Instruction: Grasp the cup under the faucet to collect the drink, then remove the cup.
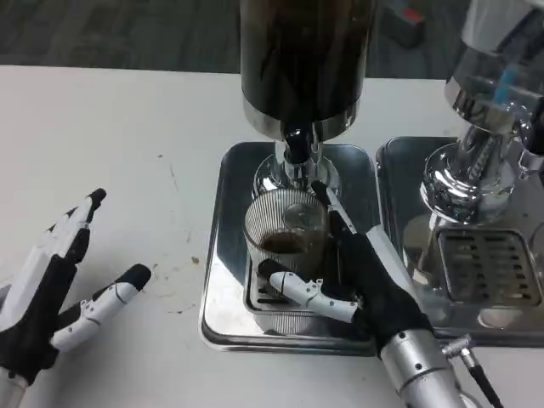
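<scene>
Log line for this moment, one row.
right hand: open around cup | cup: under faucet, some dark drink | left hand: open on table

My left hand [51,293] is black across the palm, with white finger segments ending in black tips. My right hand [365,285] has the same black covering and white, jointed fingers with small dark screws. Behind it I see a ribbed silver forearm [421,370], with a thin black cable [476,378] running from a small metal plug.

Two dispensers [306,59] [493,127], two trays [223,280] [399,170], one cup [286,225].
</scene>
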### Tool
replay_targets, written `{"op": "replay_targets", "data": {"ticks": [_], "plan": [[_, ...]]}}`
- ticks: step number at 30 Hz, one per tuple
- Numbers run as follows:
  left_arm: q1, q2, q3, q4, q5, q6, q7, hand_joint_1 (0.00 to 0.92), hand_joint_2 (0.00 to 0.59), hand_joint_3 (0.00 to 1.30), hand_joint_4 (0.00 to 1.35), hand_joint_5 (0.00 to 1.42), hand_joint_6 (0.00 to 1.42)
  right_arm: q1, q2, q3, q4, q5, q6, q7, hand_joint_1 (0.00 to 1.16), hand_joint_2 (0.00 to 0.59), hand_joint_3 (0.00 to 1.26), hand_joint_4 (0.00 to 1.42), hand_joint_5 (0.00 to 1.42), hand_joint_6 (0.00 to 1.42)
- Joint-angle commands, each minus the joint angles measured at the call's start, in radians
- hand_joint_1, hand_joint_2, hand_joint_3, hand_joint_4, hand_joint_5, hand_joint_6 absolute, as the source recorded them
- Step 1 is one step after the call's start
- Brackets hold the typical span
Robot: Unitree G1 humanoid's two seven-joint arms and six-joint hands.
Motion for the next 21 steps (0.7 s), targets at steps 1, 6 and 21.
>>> {"op": "replay_targets", "data": {"ticks": [1, 6, 21], "plan": [[-0.002, 0.014, -0.024, 0.0, 0.0, -0.013, 0.012, 0.0, 0.168, 0.01, 0.0, 0.0, 0.0, -0.016, 0.014, 0.001, 0.031, 0.017, -0.013, 0.014, 0.75, 0.21, 0.0, 0.0, 0.0, 0.05], [-0.002, 0.014, -0.042, -0.005, -0.001, -0.016, 0.015, 0.0, 0.168, 0.01, 0.0, 0.0, 0.0, -0.02, 0.02, 0.001, 0.045, 0.015, -0.009, 0.012, 0.82, 0.197, 0.0, 0.0, 0.0, 0.11], [0.0, 0.012, -0.046, -0.013, -0.021, -0.017, 0.011, 0.0, 0.17, 0.02, 0.0, 0.0, 0.0, -0.014, 0.029, -0.001, 0.049, -0.003, 0.001, -0.01, 0.86, 0.21, 0.04, 0.16, 0.18, 0.32]]}}
